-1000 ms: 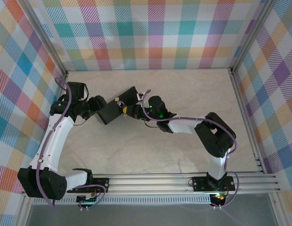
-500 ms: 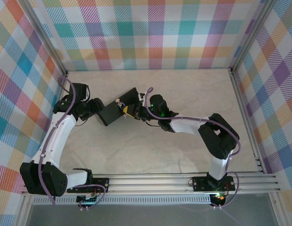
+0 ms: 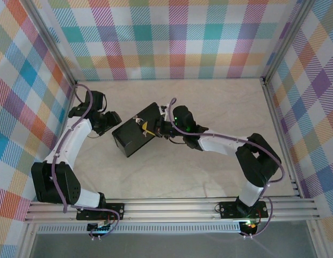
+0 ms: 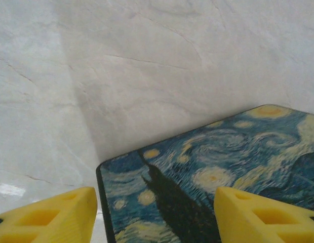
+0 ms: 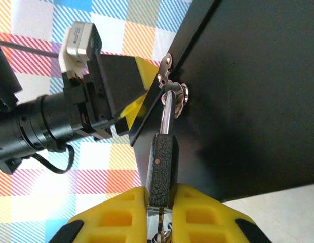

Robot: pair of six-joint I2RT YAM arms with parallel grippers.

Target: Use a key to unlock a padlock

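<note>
The right tool [image 5: 159, 202] clamps the padlock [image 5: 162, 162] to steady it on the box [image 5: 248, 101]; the left tool [image 4: 154, 207], jaws apart and empty, hovers just beside the box's left end.

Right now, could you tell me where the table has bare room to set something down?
Free: the far strip between back wall and box; the far right corner of the table beyond the right arm; the near middle between box and rail. Crowded: left of centre, around the box, left gripper and right gripper on the padlock.
</note>
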